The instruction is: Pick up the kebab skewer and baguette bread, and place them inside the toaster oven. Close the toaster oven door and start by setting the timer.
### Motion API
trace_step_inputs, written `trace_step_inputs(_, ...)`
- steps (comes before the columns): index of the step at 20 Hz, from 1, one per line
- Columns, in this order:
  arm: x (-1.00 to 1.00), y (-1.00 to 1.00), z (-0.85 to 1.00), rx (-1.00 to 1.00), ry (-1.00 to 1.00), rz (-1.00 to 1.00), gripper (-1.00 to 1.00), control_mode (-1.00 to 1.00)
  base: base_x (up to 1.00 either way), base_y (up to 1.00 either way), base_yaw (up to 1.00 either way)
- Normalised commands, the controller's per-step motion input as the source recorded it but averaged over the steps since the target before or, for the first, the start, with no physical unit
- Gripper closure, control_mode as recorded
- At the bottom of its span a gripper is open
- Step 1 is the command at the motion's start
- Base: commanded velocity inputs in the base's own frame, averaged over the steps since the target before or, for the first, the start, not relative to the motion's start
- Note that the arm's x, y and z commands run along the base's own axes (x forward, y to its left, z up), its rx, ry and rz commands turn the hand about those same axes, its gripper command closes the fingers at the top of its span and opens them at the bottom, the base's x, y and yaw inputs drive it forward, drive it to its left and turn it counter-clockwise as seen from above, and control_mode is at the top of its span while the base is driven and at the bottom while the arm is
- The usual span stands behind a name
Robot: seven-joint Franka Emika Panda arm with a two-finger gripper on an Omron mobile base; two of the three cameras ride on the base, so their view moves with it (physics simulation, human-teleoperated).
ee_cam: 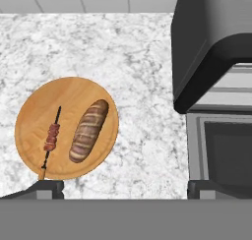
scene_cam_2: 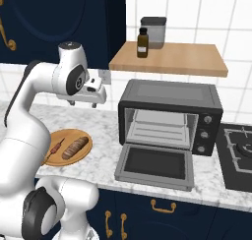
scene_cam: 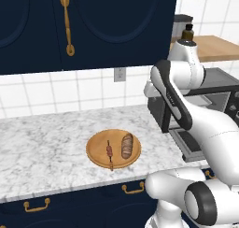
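The kebab skewer point(ee_cam: 51, 138) is seen on the wooden plate point(ee_cam: 34, 111), beside the baguette bread point(ee_cam: 88, 131), ahead of the left fingertip point(ee_cam: 47, 186); its long axis probably runs away from the widely parted, empty fingers.

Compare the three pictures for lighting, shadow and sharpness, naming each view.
Left base view: flat, even light, only a faint shadow under the wooden plate. Right base view: the toaster oven has a dark top and a brighter interior, with no glare on its lowered door. Hand view: crisp throughout, the baguette in focus.
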Motion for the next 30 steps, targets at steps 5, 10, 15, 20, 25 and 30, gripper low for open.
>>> trace_step_inputs(5,0.0,0.0,0.0,0.0,0.0,0.0,-1.0,-1.0,0.0,0.0,0.0)
trace_step_inputs(10,-0.23,-0.31,0.0,0.05,-0.03,0.01,-1.0,-1.0,0.0,0.0,0.0)
trace_step_inputs(15,-0.54,-0.77,0.0,0.07,-0.1,0.04,-1.0,-1.0,0.0,0.0,0.0)
trace_step_inputs(20,-0.44,-0.66,-0.09,0.0,-0.29,0.19,-1.0,-1.0,0.0,0.0,0.0)
trace_step_inputs(25,-0.22,-0.61,-0.24,0.0,-0.44,0.27,-1.0,-1.0,0.0,0.0,0.0)
trace_step_inputs(30,-0.03,-0.43,-0.25,0.01,-0.32,0.16,-1.0,-1.0,0.0,0.0,0.0)
